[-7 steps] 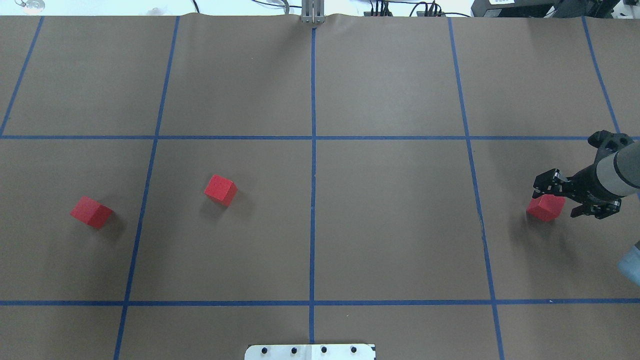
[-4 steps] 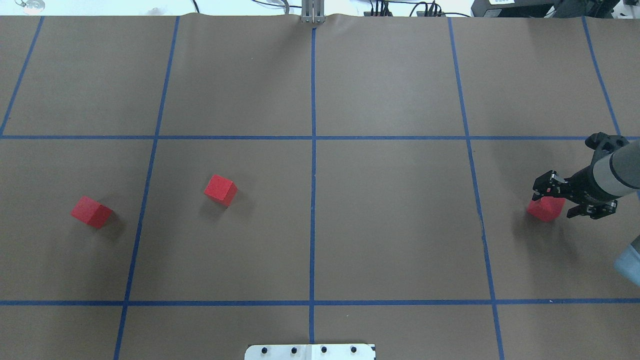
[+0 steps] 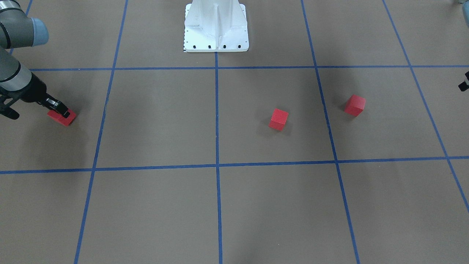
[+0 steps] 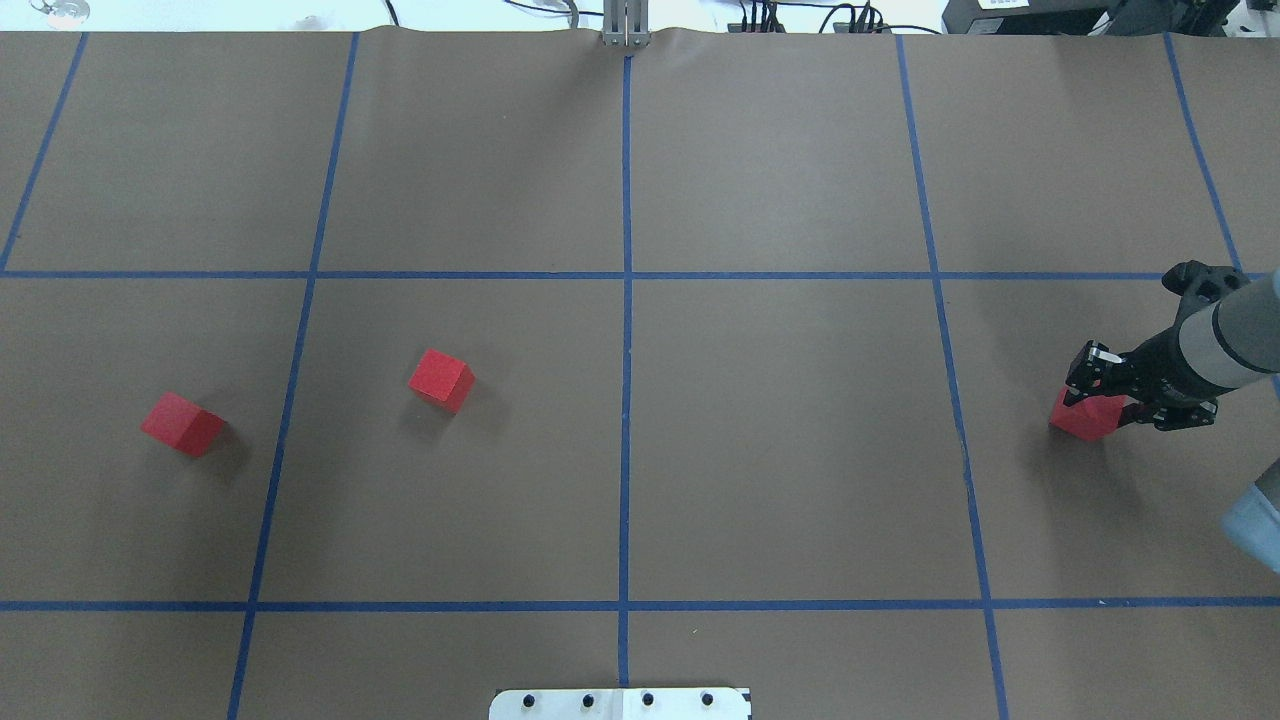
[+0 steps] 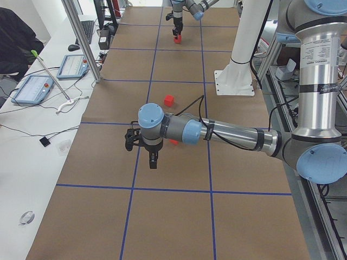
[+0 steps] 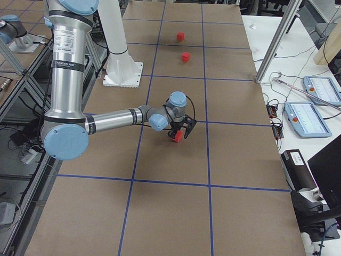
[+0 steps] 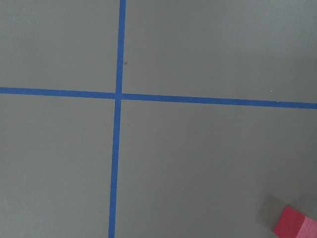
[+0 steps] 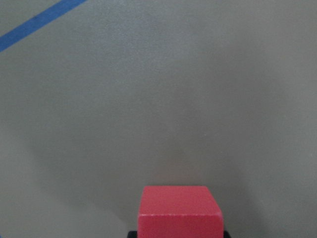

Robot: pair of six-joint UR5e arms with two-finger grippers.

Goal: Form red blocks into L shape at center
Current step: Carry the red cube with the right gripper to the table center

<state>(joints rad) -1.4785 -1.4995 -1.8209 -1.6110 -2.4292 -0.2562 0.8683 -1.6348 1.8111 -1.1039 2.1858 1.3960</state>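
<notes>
Three red blocks lie on the brown floor. My right gripper [image 4: 1112,395] is down at the far right and shut on one red block [image 4: 1080,420], which rests on the floor; the block sits between the jaws in the right wrist view [image 8: 179,210]. The other two red blocks lie left of the center tape line [image 4: 626,400], one nearer it [image 4: 440,378] and one farther left [image 4: 182,423]. My left gripper [image 5: 142,154] hovers above the floor near these; I cannot tell whether it is open. The left wrist view catches one block [image 7: 295,225].
The white robot base [image 3: 216,25] stands at the near edge of the grid. A metal post [image 4: 625,25] stands at the far edge. A white bench with tablets [image 5: 32,86] and cables runs along the far side.
The right gripper's fingers have closed in from a wide spread onto the red block. The block has shifted very slightly. The other two blocks have not moved.
</notes>
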